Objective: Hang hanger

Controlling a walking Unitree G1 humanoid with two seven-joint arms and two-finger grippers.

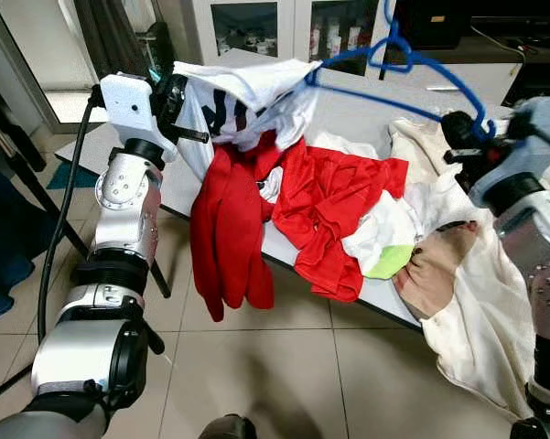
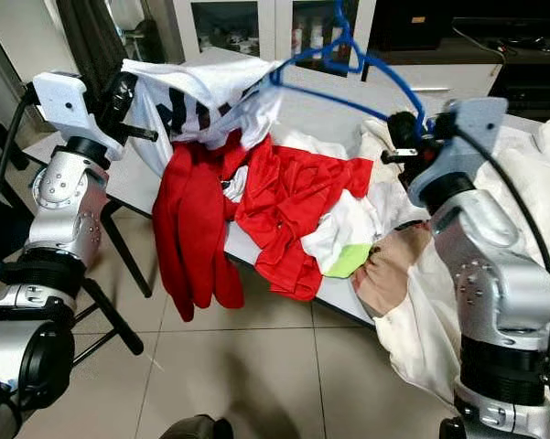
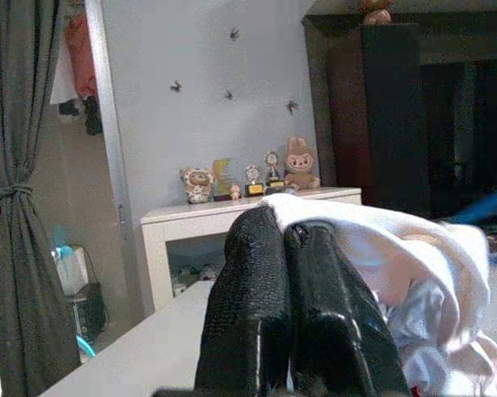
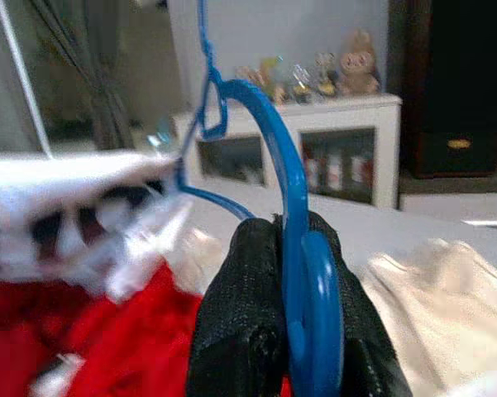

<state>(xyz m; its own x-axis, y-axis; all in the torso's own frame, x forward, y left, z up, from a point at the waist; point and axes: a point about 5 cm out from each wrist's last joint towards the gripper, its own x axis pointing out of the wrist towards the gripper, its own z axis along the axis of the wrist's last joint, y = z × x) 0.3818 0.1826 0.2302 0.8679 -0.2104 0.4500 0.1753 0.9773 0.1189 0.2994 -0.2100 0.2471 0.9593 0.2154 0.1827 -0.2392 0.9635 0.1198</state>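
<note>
**Blue hanger held above the laundry table**

While clamped on one end of the blue plastic hanger [image 4: 302,273], the right gripper [image 2: 404,144] holds it raised over the table [image 1: 366,114]. Left gripper [image 3: 291,273]: pinched shut on white printed shirt [image 1: 242,87], which drapes from the hanger's far end. Red garments [image 1: 284,206] and cream cloth [image 1: 480,311] heaped on grey tabletop; tiled floor [image 1: 284,366]; white cabinet [image 4: 339,141] behind.

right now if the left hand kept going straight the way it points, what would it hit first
The white shirt it already pinches, draped just past the left hand. Beyond that probably the white cabinet by the wall, though depth is unclear.
</note>
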